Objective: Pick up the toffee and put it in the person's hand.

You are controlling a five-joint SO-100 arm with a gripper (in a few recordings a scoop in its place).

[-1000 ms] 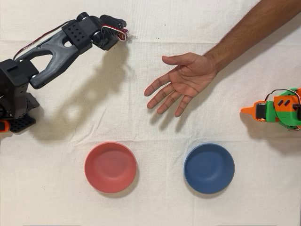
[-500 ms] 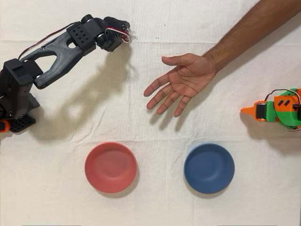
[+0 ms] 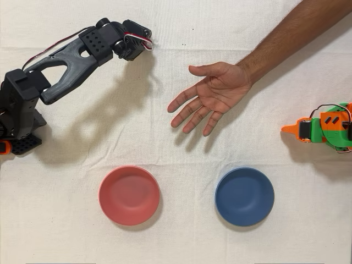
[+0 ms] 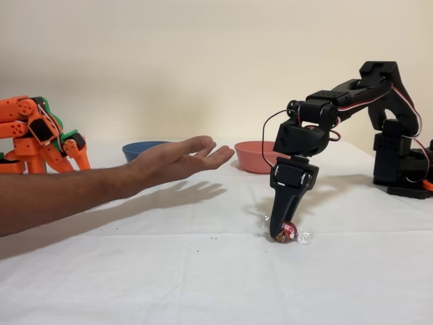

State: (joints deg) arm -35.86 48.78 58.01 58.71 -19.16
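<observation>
Where end effector (image 4: 282, 233) meets toffee (image 4: 287, 231), no legible writing.

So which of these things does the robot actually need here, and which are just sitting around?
Needed: the toffee, the gripper down around it, the person's hand waiting open.

Just sitting there: red bowl, blue bowl, idle orange arm.

White-clothed table (image 3: 181, 148) — red bowl (image 3: 129, 195), blue bowl (image 3: 244, 196), toffee (image 4: 287, 231) directly on it.
</observation>
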